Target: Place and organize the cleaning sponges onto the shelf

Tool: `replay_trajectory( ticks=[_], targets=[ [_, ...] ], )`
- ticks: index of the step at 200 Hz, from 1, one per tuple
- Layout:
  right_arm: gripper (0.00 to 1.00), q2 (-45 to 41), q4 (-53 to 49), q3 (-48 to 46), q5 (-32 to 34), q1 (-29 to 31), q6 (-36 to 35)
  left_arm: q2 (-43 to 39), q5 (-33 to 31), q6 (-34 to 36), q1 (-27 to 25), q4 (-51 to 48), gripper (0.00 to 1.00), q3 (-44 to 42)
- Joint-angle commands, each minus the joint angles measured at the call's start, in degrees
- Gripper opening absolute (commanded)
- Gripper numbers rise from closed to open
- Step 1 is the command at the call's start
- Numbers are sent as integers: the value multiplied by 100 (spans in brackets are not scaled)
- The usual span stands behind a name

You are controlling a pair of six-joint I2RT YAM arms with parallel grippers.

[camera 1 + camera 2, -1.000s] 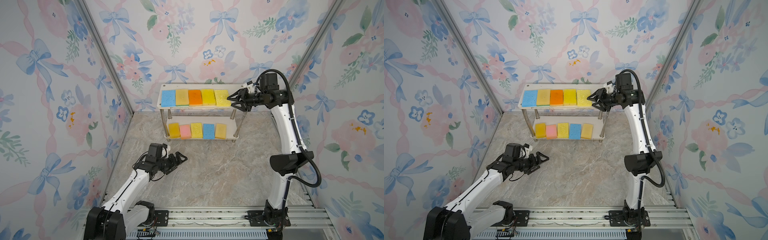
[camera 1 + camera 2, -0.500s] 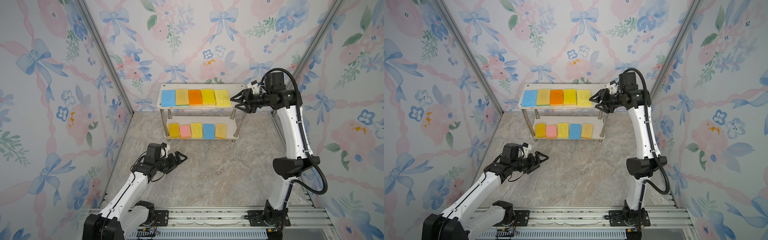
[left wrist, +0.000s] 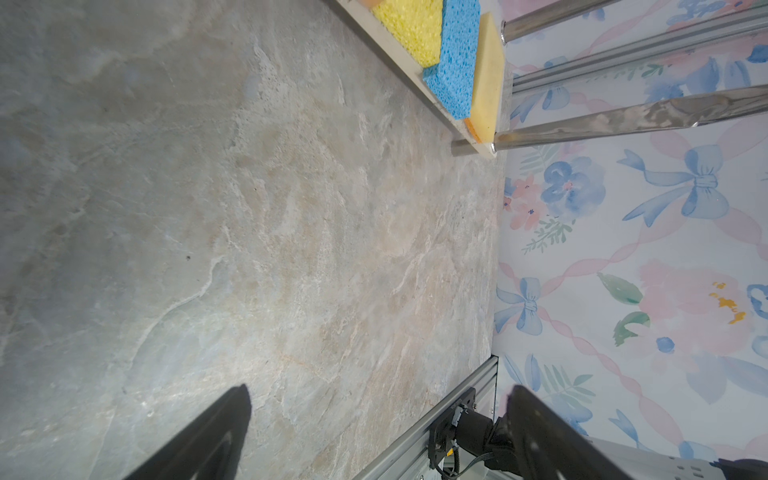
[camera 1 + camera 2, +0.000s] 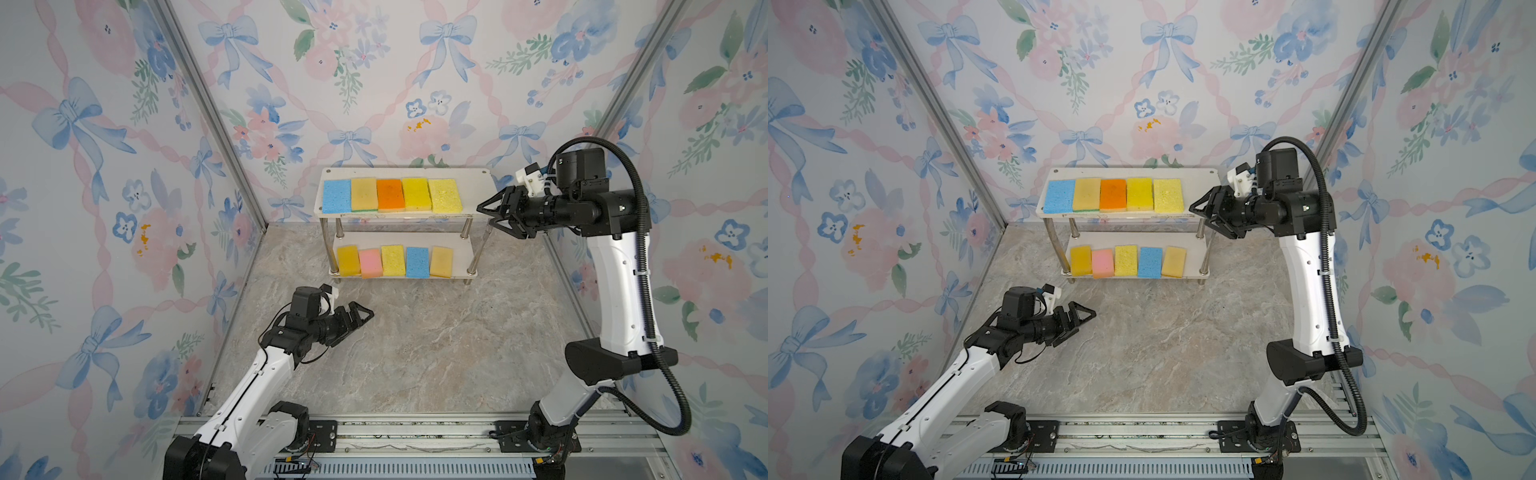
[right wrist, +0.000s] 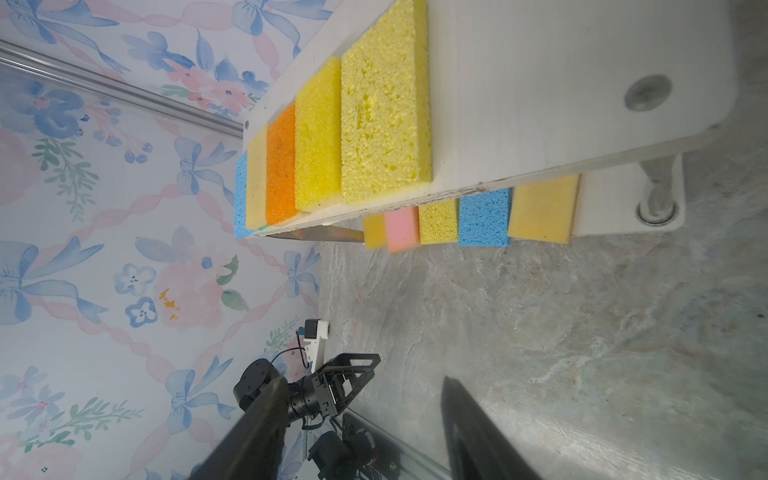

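Flowery wallpaper walls (image 4: 104, 208) box in a marble-look worktop (image 4: 436, 353). The shelf (image 4: 476, 185) sits at the back with all ten sponges (image 4: 390, 194) on it, five per board, so this looks basically done to me. The right hand (image 4: 486, 214) hangs at the right end of the top board, fingers parted with nothing between them. The left hand (image 4: 363, 322) is low over the worktop near the shelf's front left foot, spread wide and also empty.

What'd worry me is how close that right hand is to the board corner. From above I honestly can't tell if a fingertip touches it or sits just clear. A sideways swing or a drop there could clip the board or the shiny post (image 4: 466, 228) and jolt the whole rack, which looks light. The bottom row sits right at the front edge and the pink sponge (image 4: 370, 263) pokes out furthest, so a bump probably tips that one off first. Same deal if the left hand pushes forward.

Room-wise, the middle of the worktop is bare, so backing toward the front rail (image 4: 415, 432) looks like the safe way out. The right arm has little space between the shelf end and the side wall.
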Motion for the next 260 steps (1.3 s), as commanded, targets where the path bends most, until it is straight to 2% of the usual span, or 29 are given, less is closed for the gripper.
replay_trajectory(
  ticks=[1, 33, 87, 102, 133, 138, 141, 147, 175, 193, 218, 243, 260],
  targets=[
    [63, -237, -307, -261, 289, 33, -349, -128, -196, 150, 48, -36, 98, 236],
    [63, -823, -30, -1010, 594, 8, -649, -287, -559, 263, 54, -31, 98, 272],
    [67, -2159, 1792, -3279, 919, -310, -618, -537, -1058, 440, 62, -33, 98, 646],
    [73, -2452, 2276, -3793, 1115, -392, -641, -616, -1272, 529, 67, -29, 98, 686],
    [88, -3003, 3241, -4817, 1562, -433, -1070, -773, -2079, 666, 56, -43, 98, 729],
    [92, -3089, 3380, -5000, 1651, -425, -1170, -795, -2228, 689, 54, -40, 98, 730],
    [100, -3135, 3467, -5100, 1721, -424, -1215, -794, -2325, 706, 54, -34, 98, 723],
    [97, -3261, 3644, -5335, 1842, -426, -1303, -801, -2512, 742, 46, -35, 98, 726],
    [97, -3974, 4844, -6630, 2435, -381, -2111, -808, -3395, 1098, -28, -19, 98, 612],
    [97, -4369, 5696, -7519, 2282, -378, -2770, -871, -4170, 1437, -97, 95, 98, 386],
    [97, -4534, 6396, -8394, 2105, -371, -3154, -1047, -5184, 1860, -237, 564, 98, -164],
    [97, -4298, 6592, -8812, 2184, -393, -3587, -1472, -5469, 2425, -258, 1598, 98, -816],
    [97, -4032, 6878, -9121, 2259, -491, -3875, -1965, -5555, 2766, -239, 2646, 98, -1462]
  ],
)
